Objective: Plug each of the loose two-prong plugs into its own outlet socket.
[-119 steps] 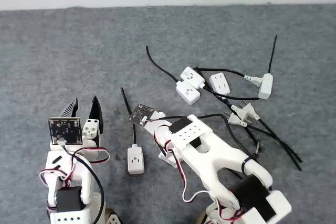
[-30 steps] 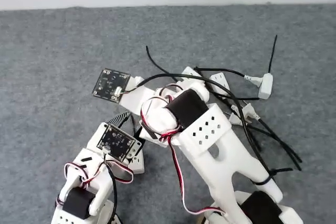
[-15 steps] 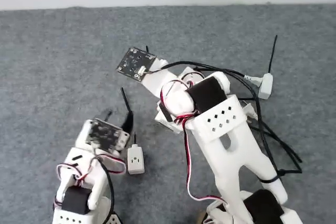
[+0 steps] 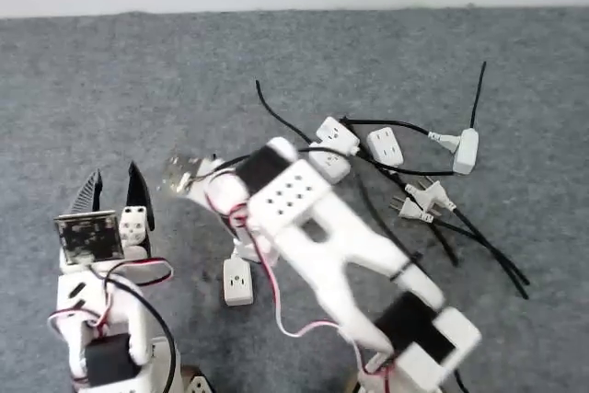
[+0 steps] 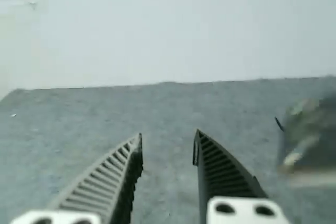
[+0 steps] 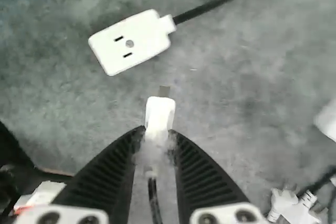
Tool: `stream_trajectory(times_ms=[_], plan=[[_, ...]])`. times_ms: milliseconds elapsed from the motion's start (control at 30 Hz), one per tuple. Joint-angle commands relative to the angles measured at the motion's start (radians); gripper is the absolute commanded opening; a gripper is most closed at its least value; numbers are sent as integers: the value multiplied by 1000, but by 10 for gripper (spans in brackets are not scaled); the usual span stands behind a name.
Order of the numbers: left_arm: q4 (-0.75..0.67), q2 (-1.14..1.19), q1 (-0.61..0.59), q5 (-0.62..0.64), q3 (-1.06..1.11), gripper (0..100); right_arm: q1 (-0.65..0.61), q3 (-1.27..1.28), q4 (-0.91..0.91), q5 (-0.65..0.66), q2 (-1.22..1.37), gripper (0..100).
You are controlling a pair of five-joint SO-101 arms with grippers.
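The right gripper (image 6: 157, 132) clamps 1 two-prong plug (image 6: 159, 114), its prongs near but apart from the outlet socket (image 4: 237, 280) at the high view's lower centre. Best to square the prongs to the 2 slots before pushing. The left gripper (image 5: 168, 136) stands part open and empty.

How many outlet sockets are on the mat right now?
4. The lone socket lies by the right arm, near the plug in the right tool. Three cluster farther out: upper socket, lower socket beside it, right-hand socket. The arm may hide more.
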Motion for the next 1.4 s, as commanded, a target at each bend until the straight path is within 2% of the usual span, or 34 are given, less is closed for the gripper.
stream_trajectory(times_ms=[0, 167, 567, 1367], plan=[[173, 0, -18, 8, -147, 170, -61, -132, 73, 52, 58, 9], [173, 0, -167, -51, -157, 170, -151, -201, 127, 95, 150, 9], [141, 0, -408, -48, -239, 170, -191, -288, 128, 98, 269, 9], [176, 0, -419, -43, -240, 170, -183, -285, 128, 169, 280, 9]])
